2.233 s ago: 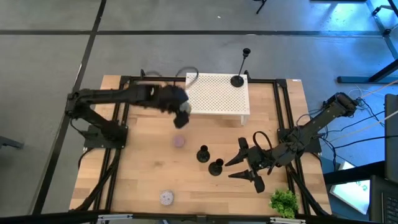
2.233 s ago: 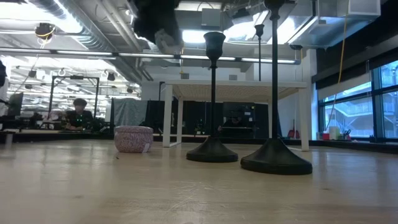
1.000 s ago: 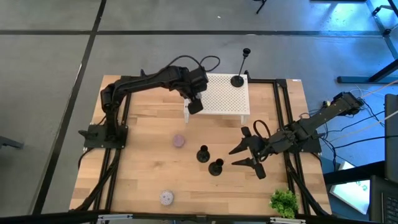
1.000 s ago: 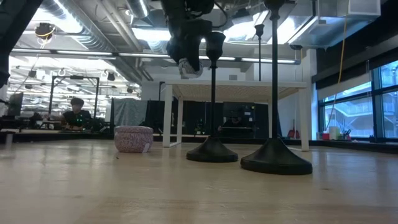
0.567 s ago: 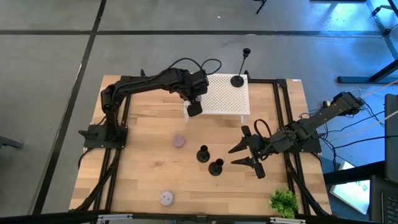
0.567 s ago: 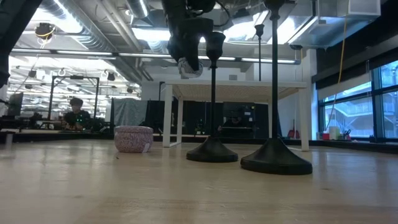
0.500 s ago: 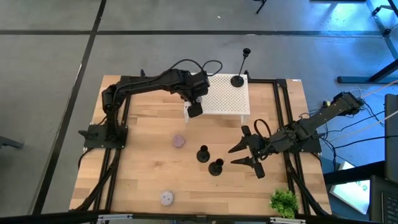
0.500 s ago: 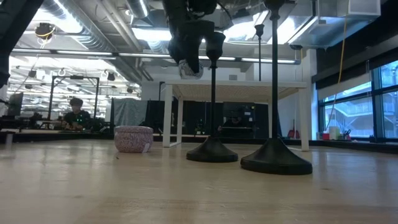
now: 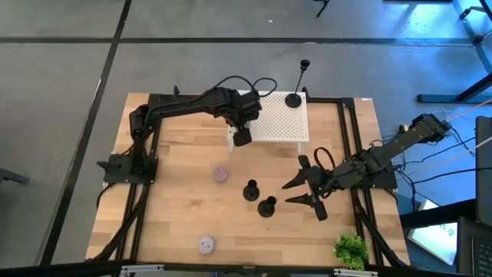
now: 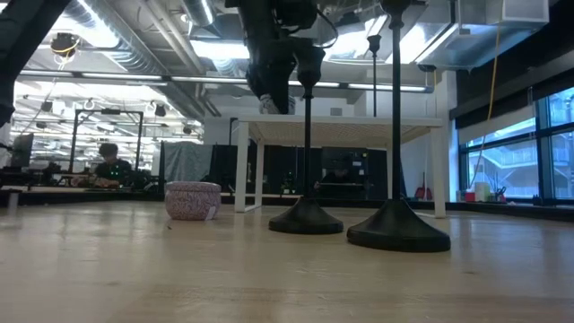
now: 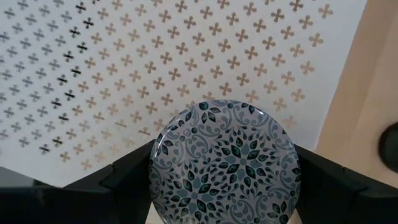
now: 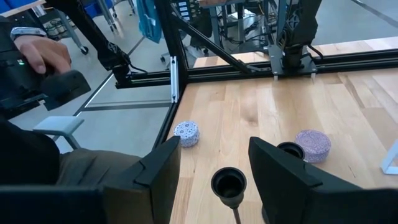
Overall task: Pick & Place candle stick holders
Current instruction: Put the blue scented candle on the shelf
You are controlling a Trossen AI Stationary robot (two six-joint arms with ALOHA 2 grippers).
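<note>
Two tall black candle stick holders (image 9: 250, 191) (image 9: 267, 206) stand on their round bases on the wooden table, also in the low view (image 10: 306, 215) (image 10: 397, 224). A similar one (image 9: 294, 98) stands on the white perforated stand (image 9: 269, 115). My left gripper (image 9: 241, 137) hovers over the stand's near left corner, shut on a round tin with a blue-green patterned lid (image 11: 224, 162). My right gripper (image 9: 292, 193) is open and empty, just right of the nearer holder, whose cup (image 12: 229, 182) shows ahead between the fingers. My left gripper pinches the round tin by its rim (image 11: 154, 180) between its two fingers (image 11: 124, 183), one on each opposite side. The fingers come from above, pointing down. The tin is lifted clear above the stand's top, its lid facing the wrist camera.
A pink round tin (image 9: 222, 175) lies left of the two holders, a pale patterned tin (image 9: 206, 245) near the front edge, a green plant (image 9: 350, 250) at the front right corner. Black frame rails (image 9: 350, 138) line the table's sides. A person's hand (image 12: 37, 53) shows beyond the table.
My left gripper has moved sideways and down to just over the stand's near left corner with the tin and has tipped to point more steeply down. The right arm has shifted a little; the holders have kept still.
</note>
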